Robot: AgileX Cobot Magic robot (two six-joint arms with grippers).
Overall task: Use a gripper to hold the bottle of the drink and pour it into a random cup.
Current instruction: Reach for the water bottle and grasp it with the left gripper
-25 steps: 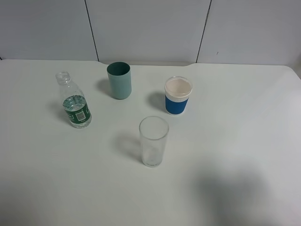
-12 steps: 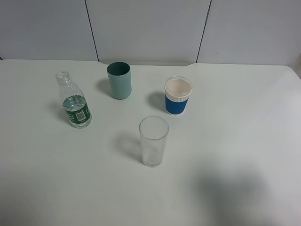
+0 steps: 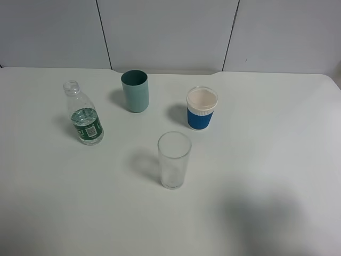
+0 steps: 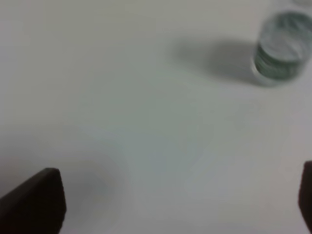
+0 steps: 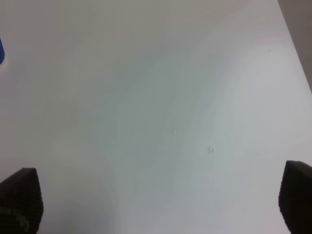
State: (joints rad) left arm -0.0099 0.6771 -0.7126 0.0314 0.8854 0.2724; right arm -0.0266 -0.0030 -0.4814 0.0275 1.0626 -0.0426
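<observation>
**Bottle waiting, grasp not yet begun**

The bottle (image 3: 84, 118) is standing upright on the surface (image 3: 266, 160), apart from the glass (image 3: 173, 160). The left tool (image 4: 170, 204) is hanging wide open and the right tool is shut, both holding nothing. Next, I judge, the left tool is needing to close around the bottle's body.

- A teal cup (image 3: 135, 91) stands upright toward the back of the white counter (image 3: 277, 138), its mouth open and its inside dark.
- A white cup with a blue sleeve (image 3: 202, 109) stands upright to the teal cup's right in the high view, apart from it (whether it holds anything cannot be told).
- Each cup casts a soft shadow on its left.
- Behind the counter, grey wall panels (image 3: 165, 32) meet at dark seams.
</observation>
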